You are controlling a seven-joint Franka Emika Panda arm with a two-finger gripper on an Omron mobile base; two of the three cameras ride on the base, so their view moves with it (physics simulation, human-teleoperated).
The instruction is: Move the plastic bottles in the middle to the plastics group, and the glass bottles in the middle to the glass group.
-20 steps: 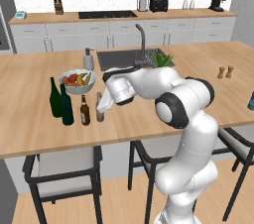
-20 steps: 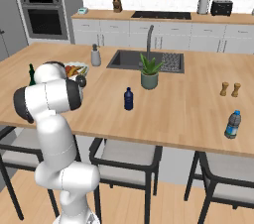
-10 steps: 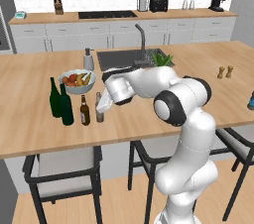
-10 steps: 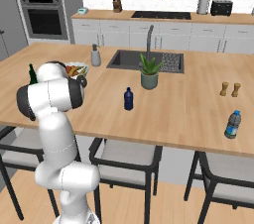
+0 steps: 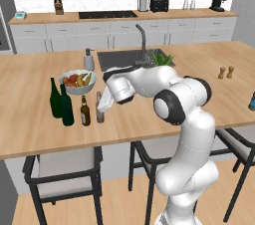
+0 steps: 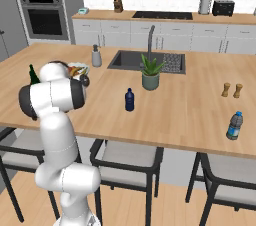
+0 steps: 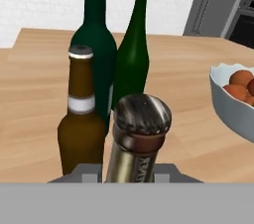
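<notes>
Bottle, lighter tan-brown glass [image 5: 100, 112], stands upright on the table [image 5: 149, 122], just beside the dark amber bottle [image 5: 85, 112] with the pale label. Both sit close to the glass group, two tall green wine bottles [image 5: 66, 107]. Hand view: the tan bottle's cap is closest, the amber one beside and just behind it, and the green pair behind both. Fruit bowl [image 5: 74, 88] is near, off to one side.

Claw [image 5: 102, 105] is clenched on the tan bottle's neck, low over the table, with the arm reaching across from the island's middle.

Change over the last second: almost none. Tan bottle is on the same spot, the arm is in the same pose, and nothing else on the table has shifted. Judgement: the carry is over and the bottle is set down at its place. What's left of this step is letting go and lifting clear without knocking the amber bottle, which stands very close.

Task status, judged: both brown glass bottles are now by the green ones, so the glass half looks done once the claw releases.

Plastic half not started. Squat dark blue bottle [image 6: 129, 100] is alone mid-table near the potted plant [image 6: 150, 72], well apart from the plastics group bottle [image 6: 234, 126] at the far right edge. Next likely a long swing, maybe a base move, over to it.
</notes>
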